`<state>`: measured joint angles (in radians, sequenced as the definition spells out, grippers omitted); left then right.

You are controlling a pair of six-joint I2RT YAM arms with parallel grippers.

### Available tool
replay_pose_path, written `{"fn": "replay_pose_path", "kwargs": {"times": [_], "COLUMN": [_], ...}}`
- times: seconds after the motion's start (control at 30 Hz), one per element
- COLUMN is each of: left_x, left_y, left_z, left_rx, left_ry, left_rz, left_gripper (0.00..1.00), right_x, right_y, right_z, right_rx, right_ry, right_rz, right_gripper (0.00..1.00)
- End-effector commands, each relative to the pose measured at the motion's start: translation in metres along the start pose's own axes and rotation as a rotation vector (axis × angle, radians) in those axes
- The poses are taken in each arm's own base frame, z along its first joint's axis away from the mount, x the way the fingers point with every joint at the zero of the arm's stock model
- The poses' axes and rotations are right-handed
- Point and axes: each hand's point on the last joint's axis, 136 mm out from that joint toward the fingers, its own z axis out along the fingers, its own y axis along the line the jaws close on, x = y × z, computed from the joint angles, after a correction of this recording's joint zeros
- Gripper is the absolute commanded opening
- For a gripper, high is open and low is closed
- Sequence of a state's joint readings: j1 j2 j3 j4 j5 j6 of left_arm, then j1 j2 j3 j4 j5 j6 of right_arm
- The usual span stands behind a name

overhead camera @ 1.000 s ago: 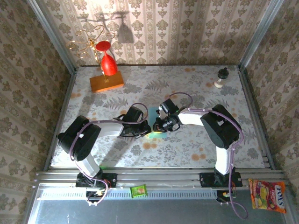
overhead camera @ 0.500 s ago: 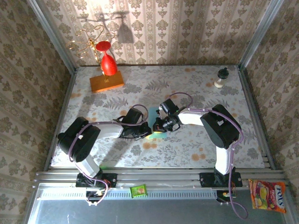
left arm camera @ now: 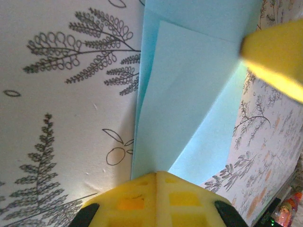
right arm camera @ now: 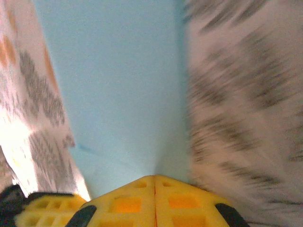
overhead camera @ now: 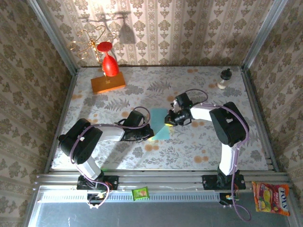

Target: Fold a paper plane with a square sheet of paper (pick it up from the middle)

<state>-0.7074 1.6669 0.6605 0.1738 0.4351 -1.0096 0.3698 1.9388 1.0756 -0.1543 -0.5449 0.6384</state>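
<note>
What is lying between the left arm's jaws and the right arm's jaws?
A thin light-blue sheet of paper, partly folded, spans that stretch on the leaf-print table, as the top external view shows.

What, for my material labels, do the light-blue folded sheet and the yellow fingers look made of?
Light-blue folded sheet: thin matte paper, judging by sharp creases and flat overlapping layers. Yellow fingers: probably moulded plastic or rubber, matte, with a gridded surface.

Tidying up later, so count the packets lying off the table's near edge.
2. A small green packet lies by the metal rail, left of centre, and an orange candy bag lies at the near right corner. Others may lie hidden out of frame.
</note>
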Motion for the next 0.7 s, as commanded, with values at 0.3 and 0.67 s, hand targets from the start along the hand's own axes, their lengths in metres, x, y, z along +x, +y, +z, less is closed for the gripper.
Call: {"fn": "replay_pose_path", "kwargs": {"times": [0.3, 0.67], "left_x": [-0.024, -0.061], "left_y": [-0.038, -0.041], "left_z": [-0.016, -0.008], "left_rx": [0.032, 0.04], "left_ry": [-0.086, -0.134], "left_rz": [0.067, 0.047], "left_gripper": [0.14, 0.24], "right_x": [-0.028, 0.014], "right_y": [0.001, 0.013], "right_z": [-0.049, -0.036], "right_rx": [0.025, -0.018], "right_ry": [-0.162, -0.097], "right_rz": [0.013, 0.051], "right_gripper": [0.15, 0.39]}}
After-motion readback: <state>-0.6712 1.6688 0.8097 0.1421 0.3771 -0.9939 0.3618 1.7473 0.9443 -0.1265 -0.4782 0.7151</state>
